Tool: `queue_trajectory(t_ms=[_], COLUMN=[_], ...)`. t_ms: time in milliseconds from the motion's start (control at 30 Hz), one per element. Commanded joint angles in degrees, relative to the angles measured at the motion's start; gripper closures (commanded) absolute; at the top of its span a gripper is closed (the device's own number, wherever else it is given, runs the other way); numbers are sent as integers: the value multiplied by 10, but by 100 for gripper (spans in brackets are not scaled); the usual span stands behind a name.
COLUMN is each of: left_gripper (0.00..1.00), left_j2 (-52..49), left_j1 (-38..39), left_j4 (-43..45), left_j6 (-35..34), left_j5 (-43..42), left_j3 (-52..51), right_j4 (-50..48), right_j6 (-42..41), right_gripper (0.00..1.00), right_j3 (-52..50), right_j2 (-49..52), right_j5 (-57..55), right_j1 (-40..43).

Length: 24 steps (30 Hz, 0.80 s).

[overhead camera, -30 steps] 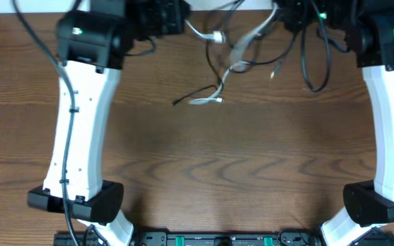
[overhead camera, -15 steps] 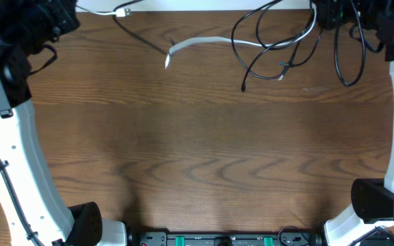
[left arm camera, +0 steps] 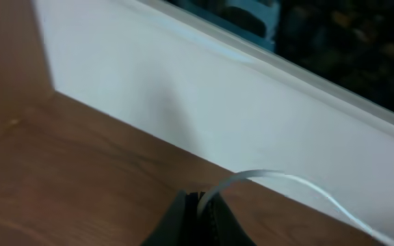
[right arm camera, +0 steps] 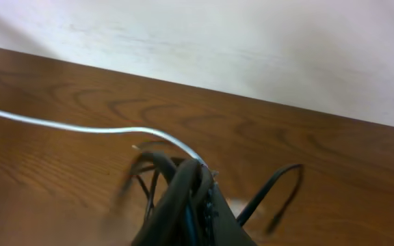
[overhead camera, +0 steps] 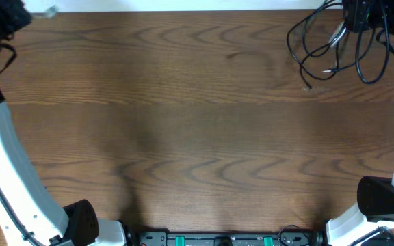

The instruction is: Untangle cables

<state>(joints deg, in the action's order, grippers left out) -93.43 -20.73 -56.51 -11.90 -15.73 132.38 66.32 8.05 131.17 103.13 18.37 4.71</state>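
Observation:
In the left wrist view my left gripper [left arm camera: 200, 199] is shut on the white cable [left arm camera: 286, 179], which arcs away to the right along the white wall. In the overhead view it sits at the far left corner [overhead camera: 7, 16], and a blurred white plug [overhead camera: 48, 10] shows beside it. My right gripper [right arm camera: 200, 181] is shut on a bundle of black cables [right arm camera: 176, 184]. The white cable [right arm camera: 81, 127] runs into that bundle from the left. Overhead, the right gripper [overhead camera: 356, 12] is at the far right corner, and black cable loops [overhead camera: 290, 37] hang below it.
A white wall [left arm camera: 183, 102] borders the far edge of the wooden table [overhead camera: 197, 137]. A thick black wire loop [overhead camera: 371, 80] hangs by the right arm. The arm bases [overhead camera: 81, 222] stand at the near corners.
Both arms have swung apart to the far corners. The white cable went left with the left gripper. The black bundle went right with the right gripper, off the middle of the table.

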Motion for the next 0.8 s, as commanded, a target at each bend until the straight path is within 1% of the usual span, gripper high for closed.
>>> queue_trajectory(t_ms=[0,167,433,533,767], left_gripper=[93,92,93,93,93], left_j2=[0,0,0,0,0], left_j1=[-40,-69,-70,-70,-67], left_j4=[10,16,35,36,35], left_j6=[7,7,7,7,7], left_j5=[29,29,33,61,53], left_j3=[26,26,26,26,25], right_j4=[2,3,4,5,6], right_j6=[6,6,6,6,6], right_gripper=[99,99,99,99,99], right_j3=[3,3,3,3,3], right_j2=[-6,-6,-6,-6,-6], right_j5=[-26,-35,-59,-60,-94], right_j1=[4,6,6,6,6])
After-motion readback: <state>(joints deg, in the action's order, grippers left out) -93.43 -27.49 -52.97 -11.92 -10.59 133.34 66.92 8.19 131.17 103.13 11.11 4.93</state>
